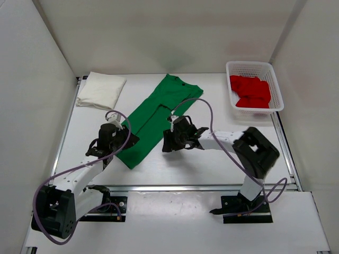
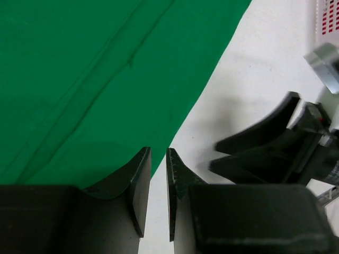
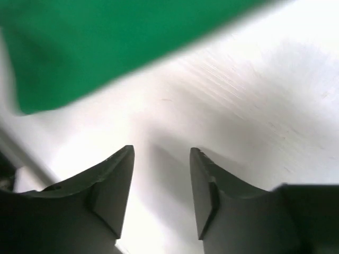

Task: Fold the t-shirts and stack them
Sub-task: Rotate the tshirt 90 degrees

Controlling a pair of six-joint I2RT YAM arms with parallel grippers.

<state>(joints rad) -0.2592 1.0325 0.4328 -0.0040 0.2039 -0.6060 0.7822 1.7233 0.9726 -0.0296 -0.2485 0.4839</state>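
The bright green t-shirt (image 1: pixel 156 116) lies folded into a long strip, running diagonally across the table's middle. My left gripper (image 1: pixel 131 139) hovers above the strip's near end. Its jaws (image 2: pixel 158 151) stand a narrow gap apart, with white table showing between them and the green cloth (image 2: pixel 106 79) just beyond the left finger. My right gripper (image 1: pixel 166 143) hovers beside the strip's right edge; in its wrist view it (image 3: pixel 161 150) is open over bare table, with the green shirt (image 3: pixel 95 47) ahead. The cream-white t-shirt (image 1: pixel 100 90) lies folded at the back left. The red t-shirt (image 1: pixel 251 91) is bunched in the basket.
The white mesh basket (image 1: pixel 275 84) stands at the back right corner. White walls close in the table on three sides. A metal rail (image 1: pixel 201 187) runs along the near edge. The right gripper's dark fingers (image 2: pixel 265 148) show close by in the left wrist view.
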